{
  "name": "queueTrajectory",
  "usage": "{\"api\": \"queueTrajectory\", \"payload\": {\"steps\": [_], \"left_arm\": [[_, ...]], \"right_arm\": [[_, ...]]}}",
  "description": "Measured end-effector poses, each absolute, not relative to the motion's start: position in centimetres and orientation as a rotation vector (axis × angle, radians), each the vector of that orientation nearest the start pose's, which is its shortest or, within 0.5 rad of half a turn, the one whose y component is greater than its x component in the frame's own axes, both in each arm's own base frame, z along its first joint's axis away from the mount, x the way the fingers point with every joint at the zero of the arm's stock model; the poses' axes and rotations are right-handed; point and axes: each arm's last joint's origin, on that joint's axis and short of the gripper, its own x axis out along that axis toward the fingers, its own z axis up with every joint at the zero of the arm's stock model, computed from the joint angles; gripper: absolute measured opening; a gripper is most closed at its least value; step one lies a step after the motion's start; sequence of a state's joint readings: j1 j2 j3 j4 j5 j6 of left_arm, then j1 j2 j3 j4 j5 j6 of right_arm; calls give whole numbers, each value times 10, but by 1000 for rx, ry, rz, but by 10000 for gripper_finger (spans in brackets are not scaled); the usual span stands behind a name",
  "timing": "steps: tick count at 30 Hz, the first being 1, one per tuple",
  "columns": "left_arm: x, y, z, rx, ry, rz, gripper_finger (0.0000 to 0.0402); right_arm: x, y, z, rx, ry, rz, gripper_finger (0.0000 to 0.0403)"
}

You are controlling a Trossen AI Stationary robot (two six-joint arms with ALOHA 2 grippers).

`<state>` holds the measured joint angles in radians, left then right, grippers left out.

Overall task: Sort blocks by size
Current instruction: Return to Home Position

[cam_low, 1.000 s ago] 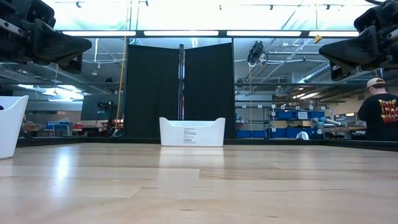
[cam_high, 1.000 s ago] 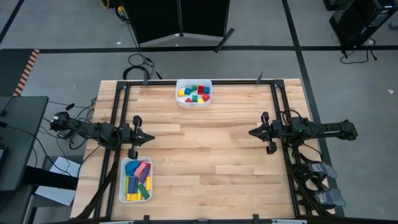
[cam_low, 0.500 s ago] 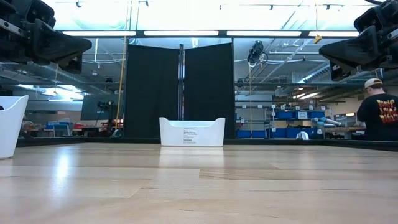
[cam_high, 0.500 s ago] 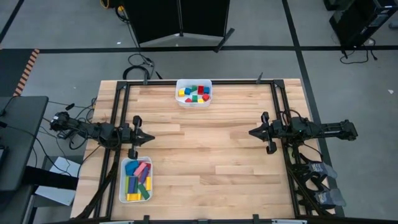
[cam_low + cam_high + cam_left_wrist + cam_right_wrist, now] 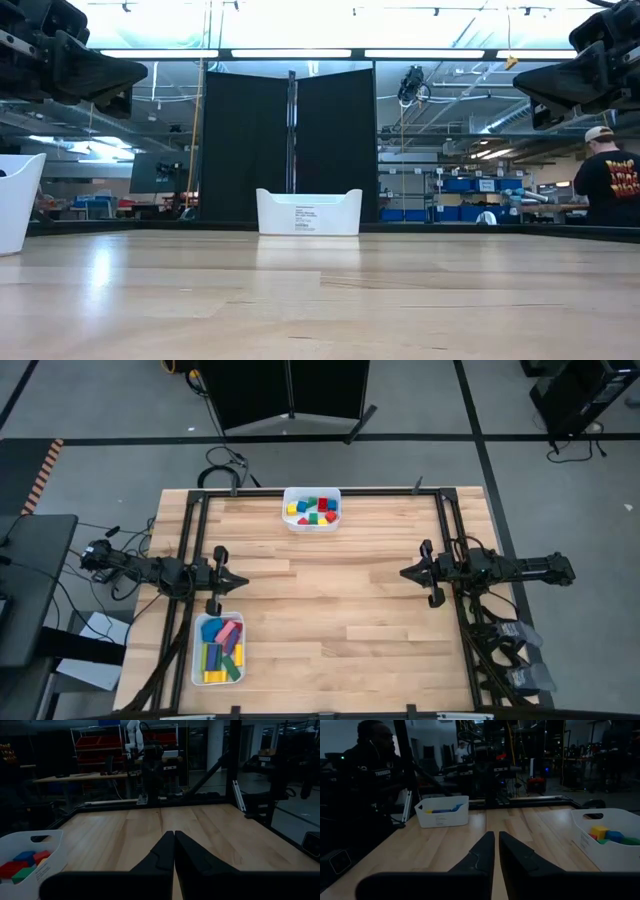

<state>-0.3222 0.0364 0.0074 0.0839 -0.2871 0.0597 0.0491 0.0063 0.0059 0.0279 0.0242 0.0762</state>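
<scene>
High view. All blocks (image 5: 315,510) sit in trays; none lie loose on the table (image 5: 330,610).
- The far tray (image 5: 312,526) is at the middle of the table's far edge. It holds a mix of red, blue, green and yellow pieces.
- The near tray (image 5: 195,650) is at the table's near-left corner. It holds longer pieces in pink, blue, yellow and green.
- The left gripper (image 5: 245,582) hangs over the table's left side, just beyond the near tray, and points toward the table's middle.
- The right gripper (image 5: 403,573) hangs over the table's right side, pointing inward.
- Both claws come to a single point and carry nothing.

Low view. Both grippers are well above the table top, the left gripper (image 5: 143,72) at the table's left and the right gripper (image 5: 516,84) at its right. The far tray (image 5: 308,212) stands at the table's far edge and the near tray (image 5: 18,200) at its left edge. A person (image 5: 610,175) stands in the room past the table's right end.

Left wrist view. The fingers (image 5: 162,852) are pressed together with nothing between them. The far tray (image 5: 35,842) shows red, blue and green blocks (image 5: 22,865).

Right wrist view. The fingers (image 5: 480,855) are pressed together and empty. The far tray (image 5: 585,840) shows yellow, blue and green blocks (image 5: 607,835). The near tray (image 5: 442,817) stands across the table with blue and yellow bars inside. A person (image 5: 375,765) is beyond the table's edge.
</scene>
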Motion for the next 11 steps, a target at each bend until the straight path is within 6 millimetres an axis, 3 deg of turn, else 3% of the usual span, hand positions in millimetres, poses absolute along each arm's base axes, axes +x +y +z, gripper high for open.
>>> {"api": "queueTrajectory", "payload": {"steps": [11], "left_arm": [[96,-23,171,43,-54,-34,19]], "right_arm": [[98,4,168,77,-27,26,38]]}}
